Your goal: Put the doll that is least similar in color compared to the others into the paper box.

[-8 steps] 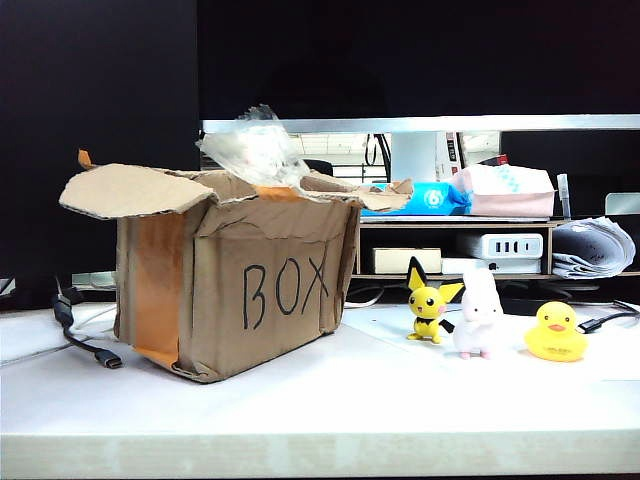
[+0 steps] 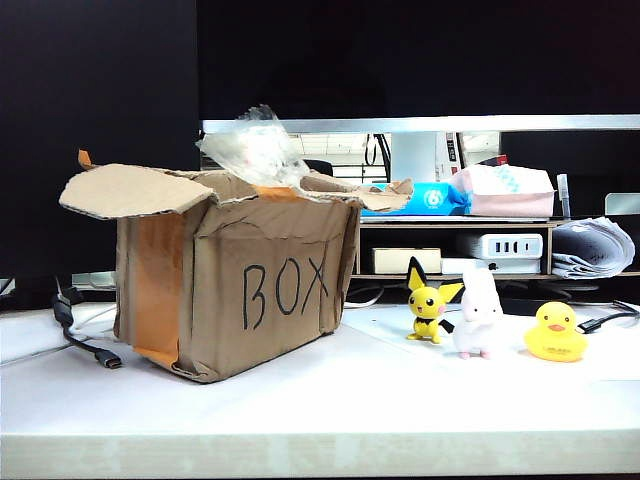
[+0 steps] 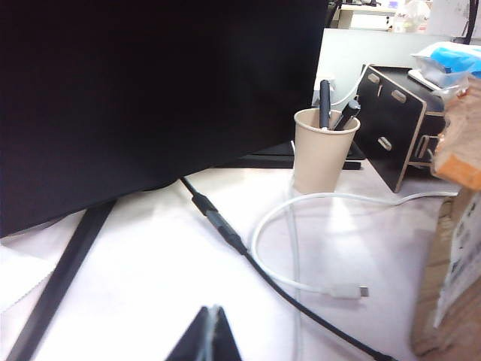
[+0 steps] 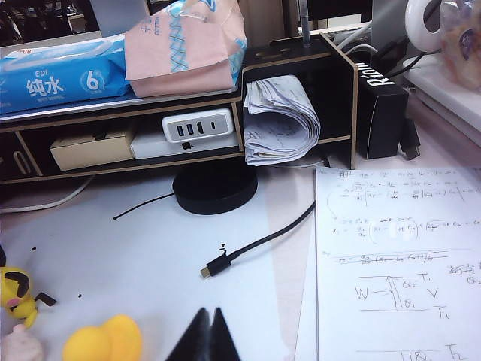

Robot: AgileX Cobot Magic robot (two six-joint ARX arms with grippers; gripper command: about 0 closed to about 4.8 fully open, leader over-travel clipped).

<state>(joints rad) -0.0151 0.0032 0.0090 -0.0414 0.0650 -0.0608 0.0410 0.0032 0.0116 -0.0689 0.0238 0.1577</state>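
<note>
Right, the white rabbit doll [image 2: 479,312] stands between the yellow mouse figurine [image 2: 431,302] and rubber duck [image 2: 556,332], right of the cardboard box [image 2: 240,275]. Both the right gripper [image 4: 207,336] and left gripper [image 3: 209,338] hang back, jaws pressed together. I'd spread the right one, then descend straight between the neighbours.

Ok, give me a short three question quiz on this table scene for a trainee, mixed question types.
1. True or false: the white rabbit doll already lies inside the brown cardboard box marked BOX.
2. Which toy stands between the yellow black-eared figurine and the yellow rubber duck?
3. The left gripper and right gripper are: A open, B shut, C holding toys.

Key: 1 false, it stands on the white table; 2 the rabbit doll; 3 B.
</note>
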